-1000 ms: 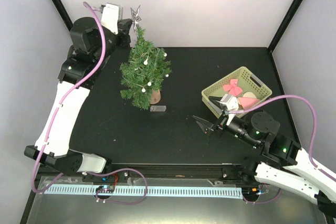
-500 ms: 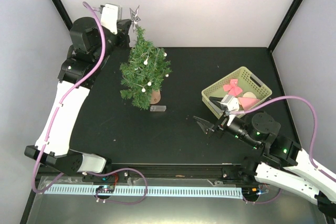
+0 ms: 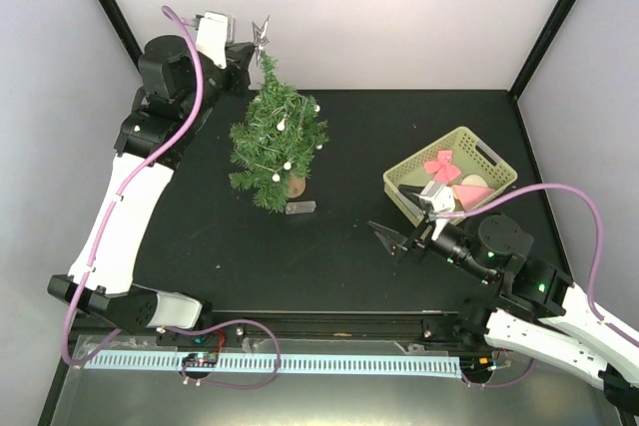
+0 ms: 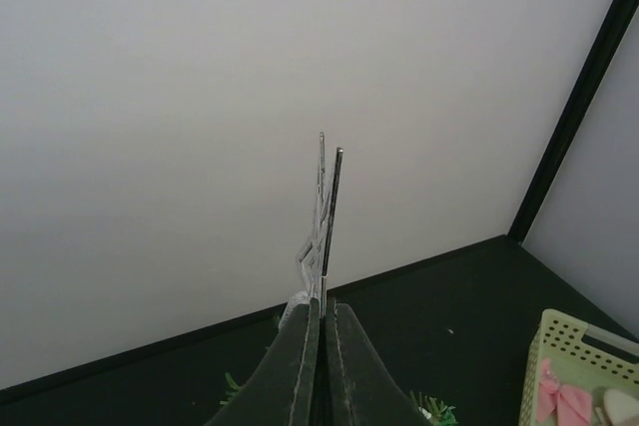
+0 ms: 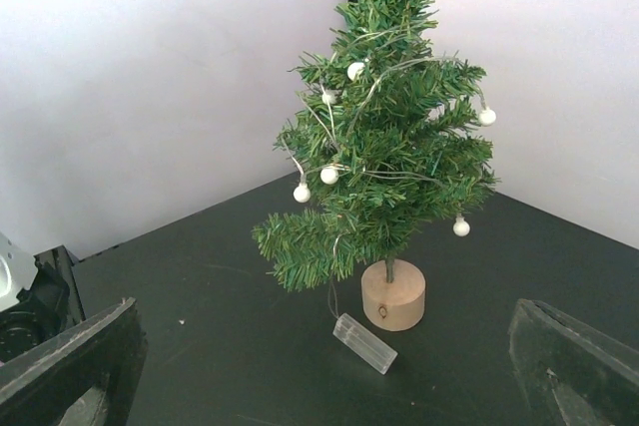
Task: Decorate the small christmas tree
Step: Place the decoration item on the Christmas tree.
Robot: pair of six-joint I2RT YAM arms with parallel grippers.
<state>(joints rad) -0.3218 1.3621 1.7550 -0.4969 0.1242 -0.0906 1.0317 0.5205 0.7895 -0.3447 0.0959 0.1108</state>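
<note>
From above, we see the small christmas tree (image 3: 277, 142) upright on its wood base at the far left of the black table (image 3: 200, 246). A clear battery box (image 3: 300, 207) lies just beside the base. The left gripper (image 3: 250, 47) is clamped on a silver star (image 3: 261, 37) just above the tree's tip; we cannot tell whether they touch. The right gripper (image 3: 394, 239) hangs high between the tree and a green basket (image 3: 499, 162), spread wide and holding nothing.

From the left wrist, we see both fingers (image 4: 295, 366) pressed together with the star standing edge-on between them.

From the right wrist, we see the tree wound with white bead lights (image 5: 328, 174), and the two fingers (image 5: 70, 366) far apart at the frame's corners.
</note>
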